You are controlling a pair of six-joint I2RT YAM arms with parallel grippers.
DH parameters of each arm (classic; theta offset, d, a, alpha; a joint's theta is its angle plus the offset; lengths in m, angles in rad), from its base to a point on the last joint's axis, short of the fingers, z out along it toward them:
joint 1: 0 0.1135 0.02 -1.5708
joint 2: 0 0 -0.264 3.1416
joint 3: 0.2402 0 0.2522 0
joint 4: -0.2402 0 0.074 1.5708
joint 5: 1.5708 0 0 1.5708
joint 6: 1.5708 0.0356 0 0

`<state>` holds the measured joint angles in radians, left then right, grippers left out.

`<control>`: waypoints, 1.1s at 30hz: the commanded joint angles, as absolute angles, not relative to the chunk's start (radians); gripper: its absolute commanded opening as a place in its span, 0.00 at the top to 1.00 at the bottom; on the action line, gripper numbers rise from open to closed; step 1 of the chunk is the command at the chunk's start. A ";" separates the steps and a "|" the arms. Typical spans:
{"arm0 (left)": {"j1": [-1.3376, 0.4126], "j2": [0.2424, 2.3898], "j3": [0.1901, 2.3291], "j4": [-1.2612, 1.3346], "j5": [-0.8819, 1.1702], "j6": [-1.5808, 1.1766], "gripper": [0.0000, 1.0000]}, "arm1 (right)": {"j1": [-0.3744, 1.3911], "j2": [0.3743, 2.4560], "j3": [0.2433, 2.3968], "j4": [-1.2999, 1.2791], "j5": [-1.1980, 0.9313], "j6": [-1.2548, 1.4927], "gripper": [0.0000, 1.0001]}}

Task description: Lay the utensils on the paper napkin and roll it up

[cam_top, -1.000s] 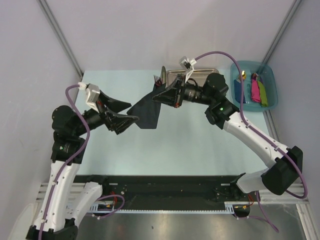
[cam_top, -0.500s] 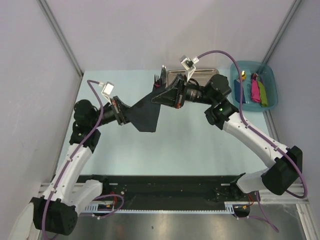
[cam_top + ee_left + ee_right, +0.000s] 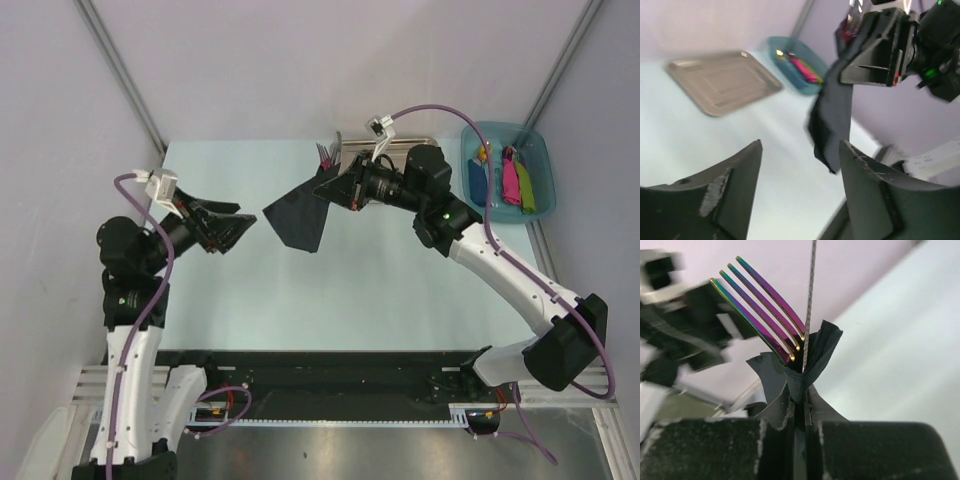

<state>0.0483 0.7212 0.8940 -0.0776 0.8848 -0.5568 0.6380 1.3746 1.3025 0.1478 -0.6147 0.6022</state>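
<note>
The right claw point(image 3: 328, 184) pinches the paper napkin point(image 3: 297, 215) wrapped round the utensils point(image 3: 326, 153). Their tines point up and away from the robot. The left claw point(image 3: 246, 216) is spread, empty.

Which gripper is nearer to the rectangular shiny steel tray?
Right. The right gripper, shut on the black paper napkin and fork, hangs close to the tray; the open left gripper sits far left.
</note>
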 commanded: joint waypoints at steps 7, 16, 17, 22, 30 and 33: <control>-0.325 0.745 1.057 -0.339 0.580 -0.109 0.21 | 0.667 1.400 1.388 -0.011 -0.362 0.551 1.00; -0.423 0.883 1.055 -0.244 0.535 -0.149 0.14 | 0.669 1.396 1.359 0.135 -0.491 0.660 1.00; -0.425 0.891 1.054 -0.244 0.548 -0.167 0.14 | 0.667 1.393 1.355 0.162 -0.509 0.672 1.00; -0.426 0.920 1.035 -0.203 0.581 -0.227 0.13 | 0.667 1.393 1.335 0.241 -0.571 0.748 1.00; -0.426 0.914 0.982 -0.085 0.718 -0.337 0.15 | 0.661 1.384 1.287 0.334 -0.630 0.808 1.00; -0.426 0.922 0.956 -0.011 0.770 -0.414 0.18 | 0.660 1.381 1.273 0.388 -0.656 0.833 1.00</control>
<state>-0.4206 0.9268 0.9825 -0.1417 0.6697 -0.3012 0.6636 1.4155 1.2804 0.2298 -0.6048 0.7776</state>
